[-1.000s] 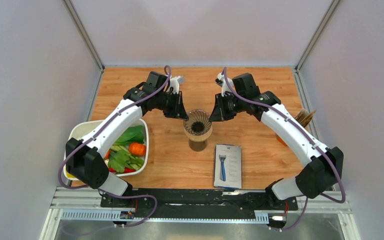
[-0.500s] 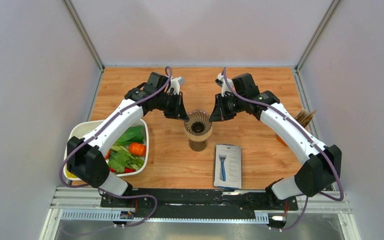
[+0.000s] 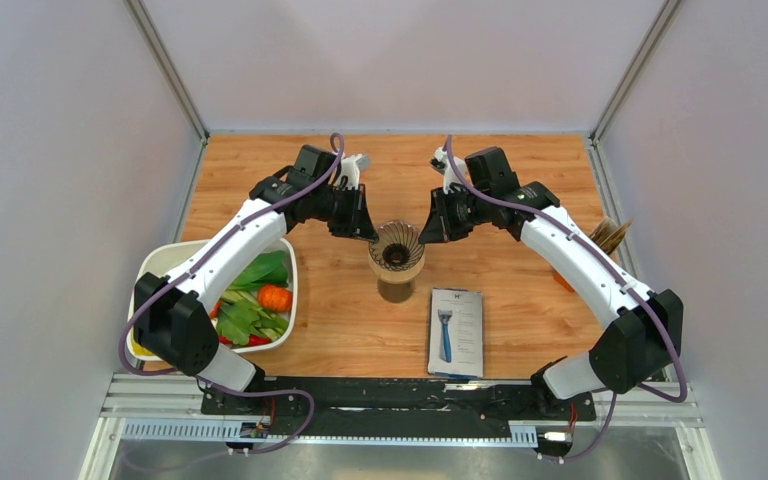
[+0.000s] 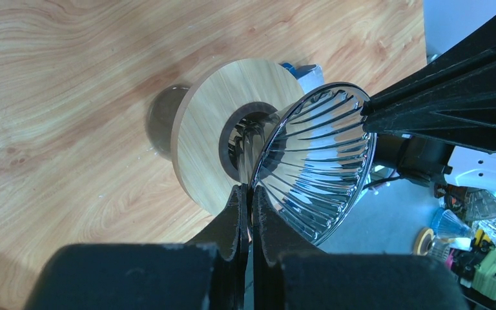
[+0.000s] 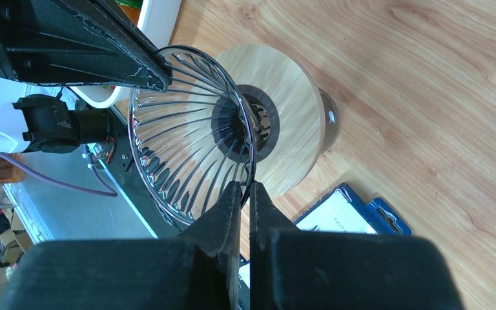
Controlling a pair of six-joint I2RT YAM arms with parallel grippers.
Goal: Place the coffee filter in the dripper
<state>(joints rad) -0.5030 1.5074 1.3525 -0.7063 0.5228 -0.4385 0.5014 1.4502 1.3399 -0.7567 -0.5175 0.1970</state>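
The left pincer (image 4: 248, 194) is clamped on one edge of the cone (image 4: 316, 155) rim. The right pincer (image 5: 245, 190) is clamped on the rim directly opposite, so the ribbed cone sits squarely between the two sets of tips. The cone is bare inside: ribs and the dark centre hole show, but no paper.

I cannot tell whether the coffee filter (image 3: 612, 232) is the ribbed cone that both pincers hold.

My reading is that the cone is being set into the dripper's wooden collar. To do this well, open both pincers once the cone is seated, slowly and straight outward. Until then both should hold the thin rim lightly, so the cone does not rock on its wooden collar (image 4: 200, 142) or slide across the bench (image 3: 520, 180).
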